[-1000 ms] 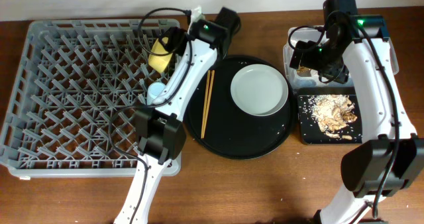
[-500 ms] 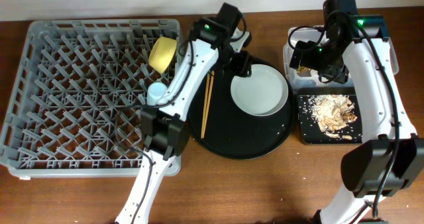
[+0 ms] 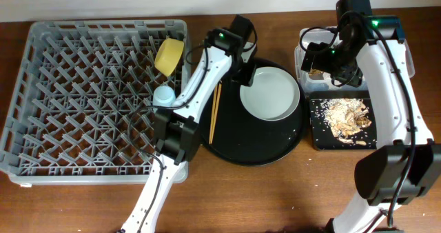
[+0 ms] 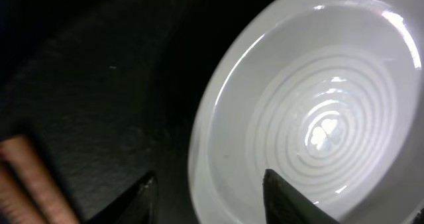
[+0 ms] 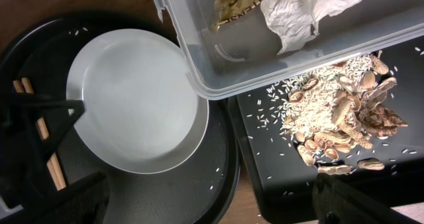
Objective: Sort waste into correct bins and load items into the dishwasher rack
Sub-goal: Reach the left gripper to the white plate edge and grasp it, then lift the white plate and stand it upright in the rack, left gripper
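The pale plate [image 3: 270,94] lies on the round black tray [image 3: 248,140]. My left gripper [image 3: 246,73] is open, its fingers [image 4: 212,197] straddling the plate's [image 4: 318,118] left rim. The chopsticks [image 3: 215,109] lie on the tray left of it. The yellow bowl [image 3: 169,56] and light-blue cup [image 3: 163,95] stand in the grey rack [image 3: 83,102]. My right gripper [image 3: 332,66] is open and empty [image 5: 212,207] above the clear tub [image 5: 265,58], which holds napkins [image 5: 298,12] and a brown wrapper [image 5: 235,2]. Food scraps [image 5: 338,111] lie on the black rectangular tray [image 3: 324,133]. The pink cup is out of view.
The rack fills the left of the table. The clear tub [image 3: 303,50] and black rectangular tray stand side by side at the right, close to the round tray's edge. Loose grains are scattered on both black trays.
My left gripper has let go of the yellow bowl in the rack and swung right and down to the plate's left rim. The right arm has not moved.
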Tool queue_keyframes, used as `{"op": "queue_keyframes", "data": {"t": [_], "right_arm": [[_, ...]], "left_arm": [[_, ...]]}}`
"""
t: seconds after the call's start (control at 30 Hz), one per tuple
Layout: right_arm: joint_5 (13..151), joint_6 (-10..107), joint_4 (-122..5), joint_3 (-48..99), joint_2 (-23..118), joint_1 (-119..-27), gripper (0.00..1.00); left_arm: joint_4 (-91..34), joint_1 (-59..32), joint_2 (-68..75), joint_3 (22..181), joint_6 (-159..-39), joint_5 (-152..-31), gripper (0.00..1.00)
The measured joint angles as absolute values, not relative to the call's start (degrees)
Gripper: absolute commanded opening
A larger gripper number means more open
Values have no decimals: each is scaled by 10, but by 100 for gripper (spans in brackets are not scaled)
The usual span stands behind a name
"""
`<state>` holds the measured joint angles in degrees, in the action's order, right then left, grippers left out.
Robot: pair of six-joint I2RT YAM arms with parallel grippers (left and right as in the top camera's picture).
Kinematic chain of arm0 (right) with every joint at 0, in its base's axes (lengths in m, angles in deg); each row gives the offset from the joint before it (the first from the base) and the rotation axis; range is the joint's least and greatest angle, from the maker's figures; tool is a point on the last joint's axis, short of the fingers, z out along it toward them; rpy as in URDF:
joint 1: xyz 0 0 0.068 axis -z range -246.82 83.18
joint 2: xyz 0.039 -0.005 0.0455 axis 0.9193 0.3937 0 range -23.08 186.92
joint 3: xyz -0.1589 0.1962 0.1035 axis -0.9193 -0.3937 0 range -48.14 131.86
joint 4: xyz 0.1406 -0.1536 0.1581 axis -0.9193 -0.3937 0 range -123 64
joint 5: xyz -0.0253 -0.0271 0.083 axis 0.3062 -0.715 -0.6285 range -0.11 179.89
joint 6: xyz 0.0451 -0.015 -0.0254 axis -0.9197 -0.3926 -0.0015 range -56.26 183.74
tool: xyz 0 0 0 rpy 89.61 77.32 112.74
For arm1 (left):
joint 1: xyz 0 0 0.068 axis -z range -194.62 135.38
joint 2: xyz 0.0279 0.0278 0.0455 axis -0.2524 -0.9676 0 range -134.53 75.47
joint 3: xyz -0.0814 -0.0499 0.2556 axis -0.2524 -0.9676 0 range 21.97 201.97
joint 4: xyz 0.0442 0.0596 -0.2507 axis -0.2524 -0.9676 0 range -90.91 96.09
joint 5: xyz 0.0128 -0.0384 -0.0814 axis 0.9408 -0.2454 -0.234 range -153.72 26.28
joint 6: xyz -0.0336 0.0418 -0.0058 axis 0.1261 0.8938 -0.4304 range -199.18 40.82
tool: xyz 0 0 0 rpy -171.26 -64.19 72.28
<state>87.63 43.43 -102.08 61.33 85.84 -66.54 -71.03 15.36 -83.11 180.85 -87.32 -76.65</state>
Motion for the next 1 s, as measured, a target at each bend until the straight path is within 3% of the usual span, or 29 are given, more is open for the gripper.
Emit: {"op": "queue_keyframes", "data": {"t": [0.13, 0.33, 0.63, 0.8, 1.0], "right_arm": [[876, 434, -1021, 613, 858, -665, 98], [876, 434, -1021, 613, 858, -665, 98], [876, 434, -1021, 613, 858, -665, 98], [876, 434, -1021, 613, 858, -665, 99], [876, 434, -1020, 613, 858, -665, 98]], "left_arm": [[-710, 163, -847, 1808, -876, -763, 29], [-710, 163, -848, 1809, -876, -759, 1], [-711, 161, -849, 1812, -878, -759, 1], [-752, 134, -845, 1889, -878, -752, 1], [-799, 79, -743, 1971, -877, -615, 0]]}}
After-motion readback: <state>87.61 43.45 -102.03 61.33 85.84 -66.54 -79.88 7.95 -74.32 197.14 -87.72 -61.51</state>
